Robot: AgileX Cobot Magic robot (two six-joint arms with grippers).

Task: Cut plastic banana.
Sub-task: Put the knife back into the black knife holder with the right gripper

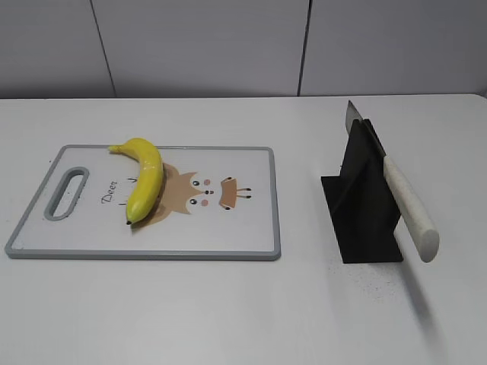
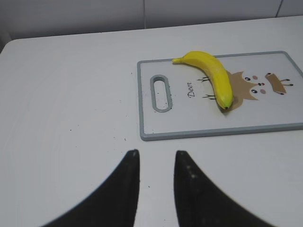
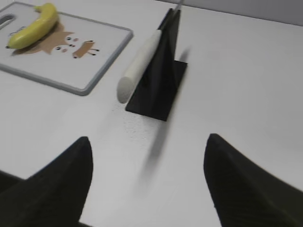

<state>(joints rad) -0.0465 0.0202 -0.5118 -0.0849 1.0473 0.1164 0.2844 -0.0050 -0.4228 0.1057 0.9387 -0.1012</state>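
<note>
The plastic banana (image 1: pixel 144 176) is glossy yellow and curved. It lies on the left half of the white cutting board (image 1: pixel 228 232), stem toward the back. It also shows in the left wrist view (image 2: pixel 212 75) and the right wrist view (image 3: pixel 32 27). A knife (image 1: pixel 399 198) with a white handle rests slanted in a black stand (image 1: pixel 363 205), handle toward the front; the right wrist view shows it too (image 3: pixel 139 61). My left gripper (image 2: pixel 156 153) is partly shut and empty over bare table, in front of the board's handle end. My right gripper (image 3: pixel 147 142) is wide open and empty, in front of the knife stand.
The cutting board has a grey rim, a handle slot (image 1: pixel 67 193) at its left end and a deer drawing in the middle. A grey wall runs behind the white table (image 1: pixel 228 312). Neither arm shows in the exterior view.
</note>
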